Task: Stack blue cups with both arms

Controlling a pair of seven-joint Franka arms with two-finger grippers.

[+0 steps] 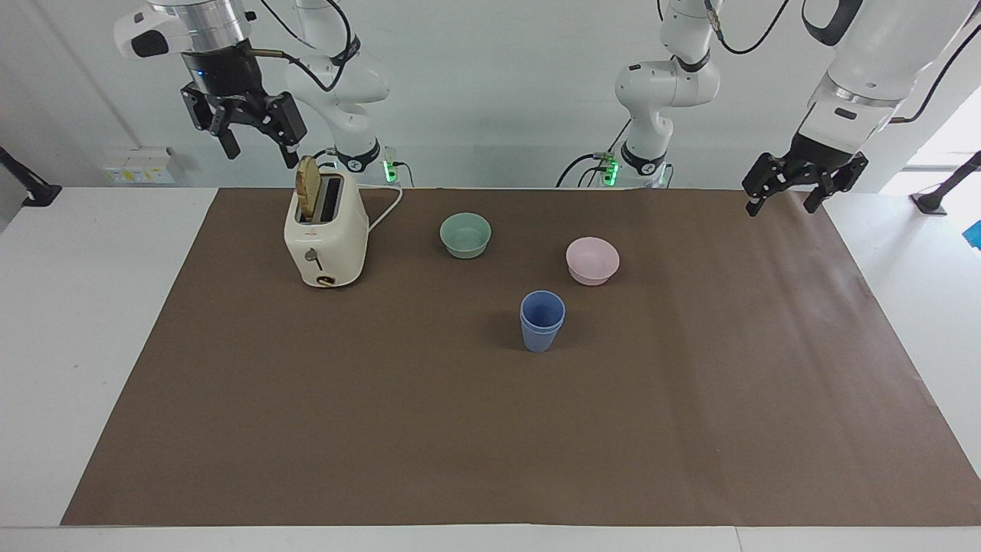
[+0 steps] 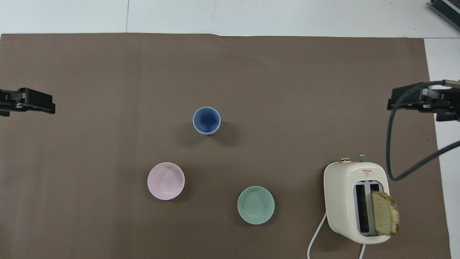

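The two blue cups [image 1: 542, 322] stand nested one inside the other as a single upright stack on the brown mat, farther from the robots than the two bowls; the stack also shows in the overhead view [image 2: 206, 121]. My right gripper [image 1: 260, 157] is open and empty, raised high in the air toward the right arm's end of the table, and shows at the edge of the overhead view [image 2: 406, 102]. My left gripper [image 1: 782, 208] is open and empty, held above the mat's edge at the left arm's end of the table, where the arm waits; it also shows in the overhead view [image 2: 36, 104].
A pink bowl [image 1: 592, 261] and a mint-green bowl [image 1: 465, 234] sit nearer to the robots than the cups. A cream toaster [image 1: 326, 238] with a slice of bread [image 1: 308, 199] in it stands at the right arm's end. The brown mat [image 1: 490, 445] covers the table.
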